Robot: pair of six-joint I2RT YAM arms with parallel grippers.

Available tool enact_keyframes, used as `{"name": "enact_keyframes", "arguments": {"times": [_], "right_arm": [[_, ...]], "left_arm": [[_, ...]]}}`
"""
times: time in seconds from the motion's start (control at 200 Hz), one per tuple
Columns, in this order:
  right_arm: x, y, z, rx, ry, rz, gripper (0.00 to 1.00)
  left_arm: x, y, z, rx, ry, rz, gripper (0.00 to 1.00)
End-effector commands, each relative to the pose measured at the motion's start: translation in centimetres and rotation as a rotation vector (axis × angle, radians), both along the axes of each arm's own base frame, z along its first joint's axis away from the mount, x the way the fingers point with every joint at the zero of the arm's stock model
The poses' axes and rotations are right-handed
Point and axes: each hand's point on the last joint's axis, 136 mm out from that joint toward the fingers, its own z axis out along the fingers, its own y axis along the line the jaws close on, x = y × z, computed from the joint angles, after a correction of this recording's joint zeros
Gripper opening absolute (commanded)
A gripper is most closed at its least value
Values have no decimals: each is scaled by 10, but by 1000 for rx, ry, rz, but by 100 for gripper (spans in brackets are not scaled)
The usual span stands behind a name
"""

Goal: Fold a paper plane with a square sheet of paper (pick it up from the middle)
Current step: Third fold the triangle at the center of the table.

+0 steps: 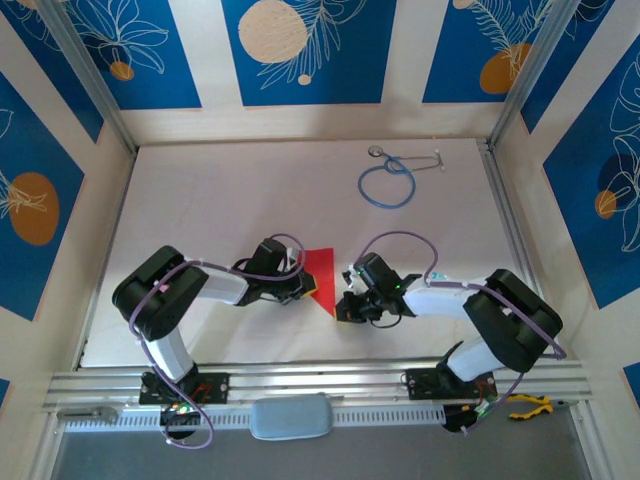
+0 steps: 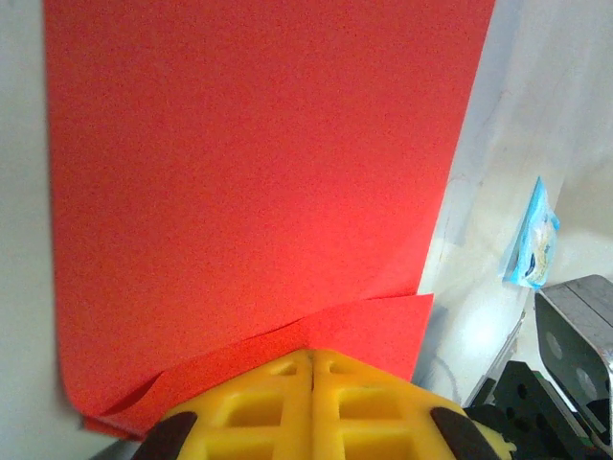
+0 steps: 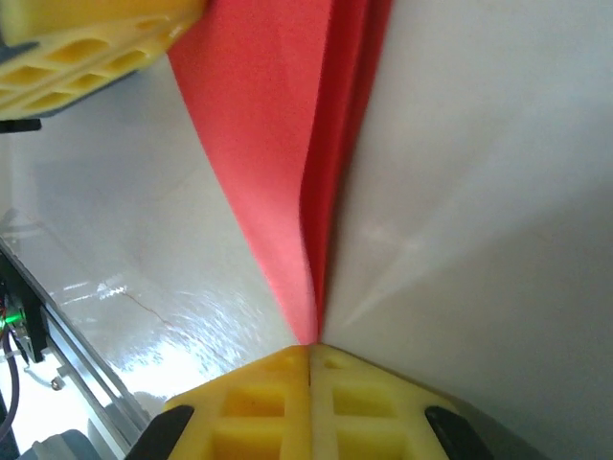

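While clamping the thin, matte, bright red square sheet of paper (image 1: 321, 272), part-folded near the middle of the white table (image 1: 200, 200), pressing both pincers together on it: yellow-fingered left gripper (image 2: 312, 356) on the layered edge, yellow-fingered right gripper (image 3: 309, 350) on the pointed tip. Probably risking a tear, a slipped crease or a crooked fold by pulling apart unevenly on such thin stock

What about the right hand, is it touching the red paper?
Touching. In the right wrist view the folded tip of the paper runs straight into the seam of the shut right hand, with no gap showing.
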Motion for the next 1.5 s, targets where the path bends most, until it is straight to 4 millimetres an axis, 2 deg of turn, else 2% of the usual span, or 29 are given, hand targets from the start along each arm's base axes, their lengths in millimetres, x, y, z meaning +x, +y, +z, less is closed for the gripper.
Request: {"name": "enact_keyframes", "arguments": {"times": [0.0,0.115,0.245,0.395,0.555,0.785,0.99,1.201,1.351,1.496], "right_arm": [[-10,-10,6,-21,28,12,3],[4,-1,33,39,-26,0,3],[15,13,52,98,-49,-14,4],[30,27,55,128,-35,-48,5],[43,37,44,97,-12,-55,6],[52,40,23,61,31,-62,5],[45,23,-2,-12,71,-90,4],[34,6,-21,-46,122,-116,2],[32,5,-23,-48,130,-112,1],[34,5,-22,-51,125,-116,1]], "left_arm": [[-12,14,-30,98,75,26,0],[-7,13,-28,88,69,58,0],[-2,13,-24,82,57,96,0],[-2,15,-21,95,40,117,0],[-2,15,-20,96,35,122,0],[0,13,-19,92,33,122,0],[0,12,-16,98,18,105,0],[7,3,7,76,-63,46,0],[7,-5,26,53,-108,-14,3],[-2,-8,30,67,-112,-57,2]]}}
